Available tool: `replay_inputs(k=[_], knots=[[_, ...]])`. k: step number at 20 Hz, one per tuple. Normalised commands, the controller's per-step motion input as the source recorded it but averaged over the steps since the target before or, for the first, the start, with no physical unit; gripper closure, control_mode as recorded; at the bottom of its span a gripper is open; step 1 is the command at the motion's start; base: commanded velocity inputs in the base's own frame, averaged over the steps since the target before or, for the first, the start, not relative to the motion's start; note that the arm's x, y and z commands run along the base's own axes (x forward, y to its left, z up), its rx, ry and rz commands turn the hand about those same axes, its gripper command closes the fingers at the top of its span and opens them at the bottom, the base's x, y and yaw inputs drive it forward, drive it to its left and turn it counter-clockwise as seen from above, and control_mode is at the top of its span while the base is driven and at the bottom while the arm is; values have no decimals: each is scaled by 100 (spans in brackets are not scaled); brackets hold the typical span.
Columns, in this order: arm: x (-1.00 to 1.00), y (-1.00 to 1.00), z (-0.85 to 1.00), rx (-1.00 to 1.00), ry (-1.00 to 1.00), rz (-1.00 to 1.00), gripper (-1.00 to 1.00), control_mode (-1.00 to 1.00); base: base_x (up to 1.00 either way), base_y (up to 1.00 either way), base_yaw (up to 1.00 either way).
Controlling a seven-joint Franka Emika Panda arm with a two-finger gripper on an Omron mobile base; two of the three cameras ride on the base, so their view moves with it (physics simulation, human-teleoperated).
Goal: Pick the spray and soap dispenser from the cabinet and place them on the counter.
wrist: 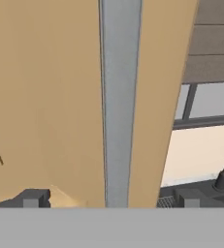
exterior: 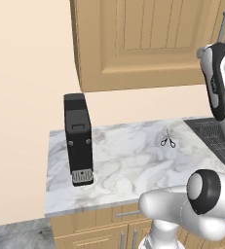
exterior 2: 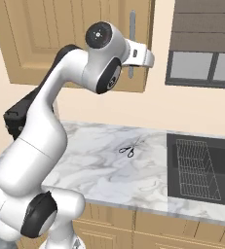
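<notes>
The cabinet [exterior 2: 60, 39] hangs on the wall with its grooved door shut, so the spray and the soap dispenser are hidden. Its long grey bar handle [wrist: 120, 97] runs straight up the hand view, close in front of me. My gripper [wrist: 112, 198] is open, one dark fingertip [wrist: 33, 197] on each side of the bar, and holds nothing. From the right base view my hand [exterior 2: 142, 54] is raised against the handle [exterior 2: 132, 29] at the door's right edge. Below lies the white marble counter [exterior: 128, 165].
A tall black appliance [exterior: 78, 141] stands at the counter's left end. Small scissors [exterior: 168, 142] lie near the middle back. A dark sink [exterior 2: 201, 165] with a wire rack is set into the counter on the right, under a window [exterior 2: 204, 63].
</notes>
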Motion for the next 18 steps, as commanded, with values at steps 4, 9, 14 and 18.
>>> replay_inputs(k=[4,9,14,18], knots=[[23,-1,0,0,-1,3,-100,-100,0,0,0],[24,-4,-1,0,0,2,-100,-100,0,0,0],[22,-13,-5,0,0,2,-100,-100,0,0,0],[18,-17,-5,0,0,2,-100,-100,0,0,0]])
